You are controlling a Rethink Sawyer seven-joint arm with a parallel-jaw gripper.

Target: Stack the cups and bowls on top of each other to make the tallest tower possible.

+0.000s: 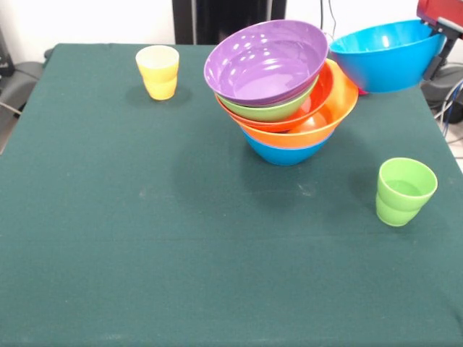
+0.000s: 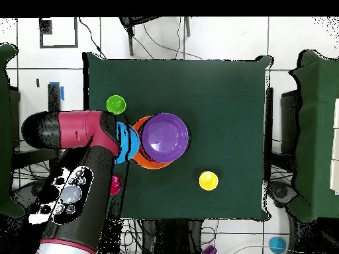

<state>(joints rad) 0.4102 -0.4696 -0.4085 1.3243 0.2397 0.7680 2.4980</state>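
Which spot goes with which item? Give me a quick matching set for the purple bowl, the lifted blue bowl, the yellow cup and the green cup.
Items:
1. purple bowl
2. lifted blue bowl
3. yellow cup
4. green cup

Places:
A. alone on the cloth, nearest the front camera
B. top of the tower
C. in the air beside the tower
D. alone near the far edge

Pairs: 1-B, 2-C, 3-D, 4-A

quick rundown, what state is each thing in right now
tower: five nested bowls, leaning, purple on top
blue bowl: lifted off the table beside the tower, tilted
yellow cup: upright, alone
green cup: upright, alone
pink cup: mostly hidden by the arm
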